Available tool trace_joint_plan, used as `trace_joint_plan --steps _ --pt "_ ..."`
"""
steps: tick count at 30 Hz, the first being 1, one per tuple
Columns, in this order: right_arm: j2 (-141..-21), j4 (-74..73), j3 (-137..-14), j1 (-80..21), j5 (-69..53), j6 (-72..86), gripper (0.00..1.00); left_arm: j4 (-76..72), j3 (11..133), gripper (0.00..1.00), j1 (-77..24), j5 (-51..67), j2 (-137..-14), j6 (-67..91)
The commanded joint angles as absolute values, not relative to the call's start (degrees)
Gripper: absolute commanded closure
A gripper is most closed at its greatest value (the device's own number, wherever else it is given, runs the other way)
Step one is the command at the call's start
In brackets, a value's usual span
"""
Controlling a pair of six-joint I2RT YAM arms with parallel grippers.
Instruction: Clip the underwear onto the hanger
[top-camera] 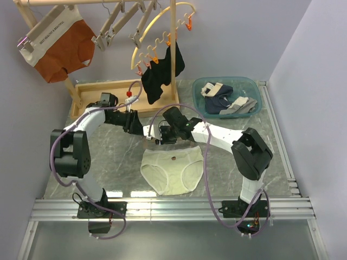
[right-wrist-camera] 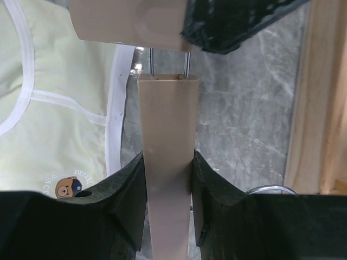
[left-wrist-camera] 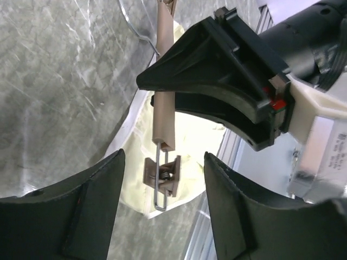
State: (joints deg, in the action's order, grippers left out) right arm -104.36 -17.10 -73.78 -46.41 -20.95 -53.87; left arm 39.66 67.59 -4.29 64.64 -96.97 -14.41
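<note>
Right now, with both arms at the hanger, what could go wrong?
The open left gripper straddles the clip with the right gripper right beside it; closing in may knock them together. The right gripper holds the hanger near one end only, so it may swing. The underwear lies loose and may slide.

The top view is lit evenly and softly from above. Only faint, diffuse shadows are cast onto the counter (top-camera: 108, 157), and detail is held sharply across the frame. In the left wrist view, bright streaks of glare are thrown off the polished stone and the underwear (left-wrist-camera: 190, 135) is nearly washed out. The left tool (left-wrist-camera: 164, 162) is rendered dark and soft-edged at its fingers (left-wrist-camera: 76, 216). In the right wrist view, the right tool (right-wrist-camera: 168, 168) is underexposed to near black. The hanger bar (right-wrist-camera: 168, 124) pinched in it is evenly lit and slightly blurred.
</note>
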Motion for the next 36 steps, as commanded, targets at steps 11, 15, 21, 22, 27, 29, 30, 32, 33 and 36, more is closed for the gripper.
trace_joint_plan --steps 11,15,21,22,27,29,30,32,33,36 --pt "-107.4 -20.7 -79.8 -46.8 -20.5 -56.2 1.00 52.6 73.8 0.32 -4.8 62.8 -104.2 -28.5" --pt "-107.8 -21.7 -80.9 -46.8 -20.6 -56.3 1.00 49.7 73.1 0.37 -5.3 62.1 -104.0 -26.8" --pt "-108.0 -22.6 -80.9 -47.1 -20.4 -56.8 1.00 49.1 72.9 0.46 -5.3 62.3 -104.2 -26.5" --pt "-107.9 -22.4 -80.9 -47.1 -20.3 -56.8 1.00 49.0 72.8 0.48 -5.4 62.2 -104.2 -26.5" --pt "-107.9 -22.2 -80.7 -47.2 -19.9 -57.0 1.00 48.7 72.6 0.77 -5.4 62.8 -104.4 -26.4" --pt "-107.8 -21.7 -80.4 -47.2 -19.4 -57.0 1.00 48.8 72.6 0.95 -5.4 62.8 -104.4 -26.5" --pt "-107.8 -21.5 -80.3 -47.2 -19.2 -57.0 1.00 48.8 72.5 0.99 -5.4 62.9 -104.7 -26.5" --pt "-107.8 -21.0 -80.2 -47.1 -18.5 -56.9 1.00 49.3 72.6 1.00 -5.4 63.4 -104.9 -26.7" --pt "-107.8 -20.5 -80.2 -47.2 -18.1 -56.8 1.00 49.6 72.9 1.00 -5.4 64.0 -105.6 -27.0" --pt "-107.9 -19.8 -80.0 -47.3 -16.7 -56.3 1.00 50.8 73.7 1.00 -5.3 64.5 -106.6 -27.8"
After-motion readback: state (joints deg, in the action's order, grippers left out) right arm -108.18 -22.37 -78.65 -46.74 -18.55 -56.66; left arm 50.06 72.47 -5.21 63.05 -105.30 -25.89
